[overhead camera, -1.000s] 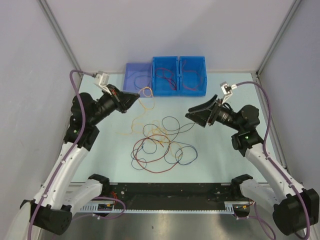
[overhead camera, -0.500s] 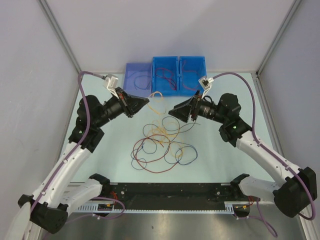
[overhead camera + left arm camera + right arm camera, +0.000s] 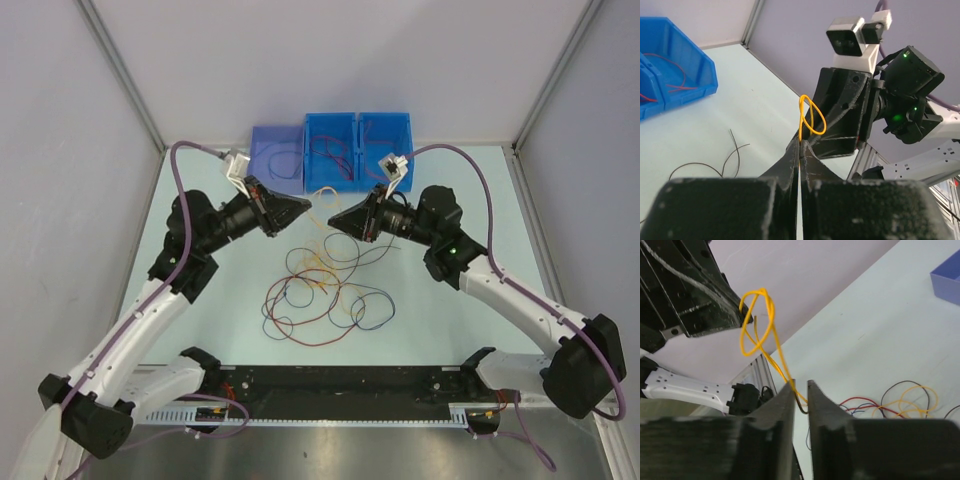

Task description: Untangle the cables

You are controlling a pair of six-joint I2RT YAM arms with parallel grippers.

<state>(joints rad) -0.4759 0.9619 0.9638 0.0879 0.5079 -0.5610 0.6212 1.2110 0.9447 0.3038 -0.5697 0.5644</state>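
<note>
Over our table (image 3: pixel 230 290), shut left fingers (image 3: pixel 789 157) pinch a looped yellow cable (image 3: pixel 800 125); it passes between our narrowly parted right fingers (image 3: pixel 780 410).

White arm links (image 3: pixel 130 335), black joints (image 3: pixel 190 225), purple cables (image 3: pixel 484 195), green LEDs (image 3: pixel 453 250); left hand (image 3: pixel 304 206), right hand (image 3: pixel 333 218) black wedges.

The left arm (image 3: pixel 150 310) and right arm (image 3: pixel 510 295) angle inward, wrists raised. The left gripper (image 3: pixel 800 144) is pinched tight on a yellow cable (image 3: pixel 811 117). The right gripper (image 3: pixel 800 386) faces it tip to tip, just ahead, jaws a narrow gap apart (not closed).
</note>
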